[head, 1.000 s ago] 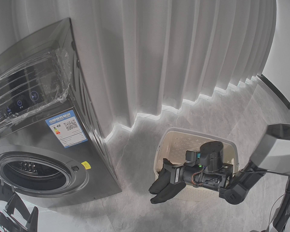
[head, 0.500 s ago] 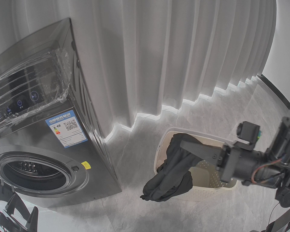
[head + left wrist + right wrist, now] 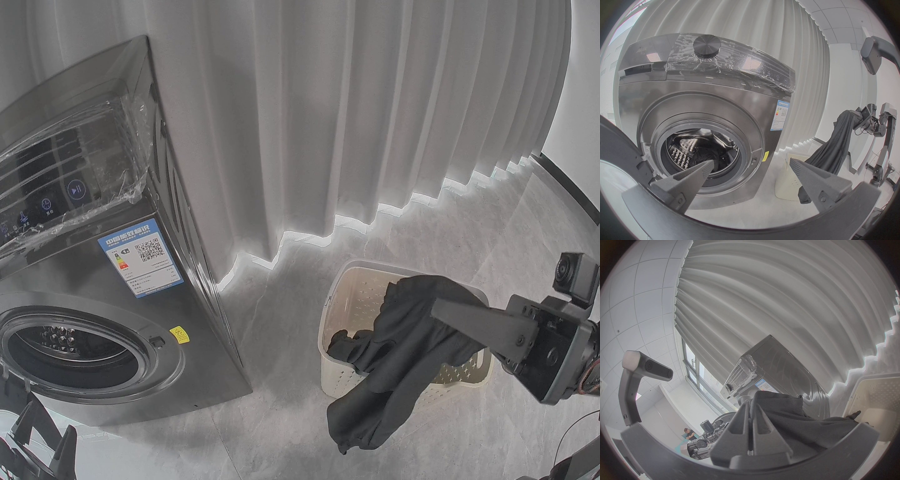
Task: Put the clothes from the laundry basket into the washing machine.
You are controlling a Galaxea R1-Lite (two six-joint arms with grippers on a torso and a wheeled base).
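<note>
Now my right hand (image 3: 439, 308), gripping the black cloth garment (image 3: 400, 356), has hoisted it above the cream perforated basket (image 3: 333, 300); transfer next; left hand (image 3: 750, 162) wide.

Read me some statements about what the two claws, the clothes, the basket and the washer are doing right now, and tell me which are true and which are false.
1. The right claw is shut on a dark garment. True.
2. The washing machine has its door closed. False: the round opening is uncovered and the drum shows.
3. The left claw holds a piece of clothing. False: it is open and empty, facing the machine.
4. The garment hangs over the rim of the laundry basket. True.
5. The basket stands on the floor in front of the curtain. True.
</note>
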